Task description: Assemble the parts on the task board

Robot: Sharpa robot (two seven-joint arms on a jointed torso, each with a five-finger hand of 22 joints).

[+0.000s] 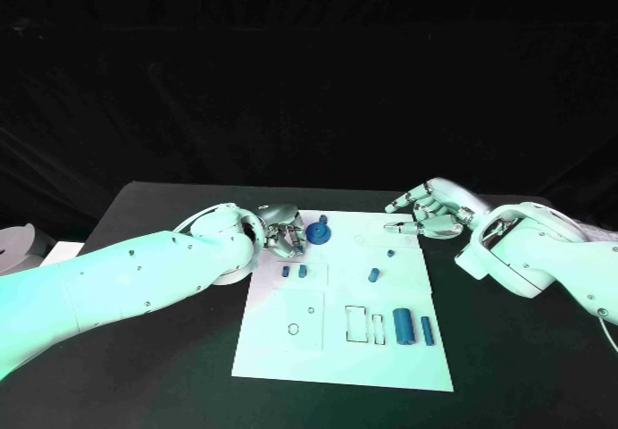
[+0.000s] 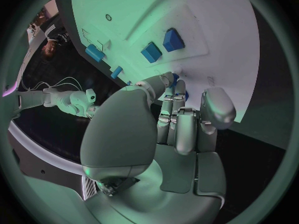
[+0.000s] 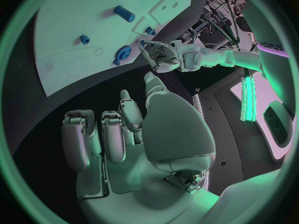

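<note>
Left hand (image 1: 277, 225) at the far end of the white board (image 1: 341, 357), fingertips on a small blue piece beside a round blue wheel (image 1: 317, 234); whether it truly grips the piece I cannot tell. Right hand (image 1: 425, 217) hovers past the board's far corner, fingers curled, holding nothing. Risk: a loose fingertip hold could let the wheel tip or skid off its seat. Right wrist view shows the wheel (image 3: 122, 53) face-on beside the left fingers; in the left wrist view the fingers hide it.

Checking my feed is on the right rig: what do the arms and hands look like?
Two smooth white arms with rounded shells dotted with small dark screws. The left hand and right hand are silver metal, many-fingered, with segmented fingers and a broad, smooth domed back. A thin pale cable trails by the right arm.
</note>
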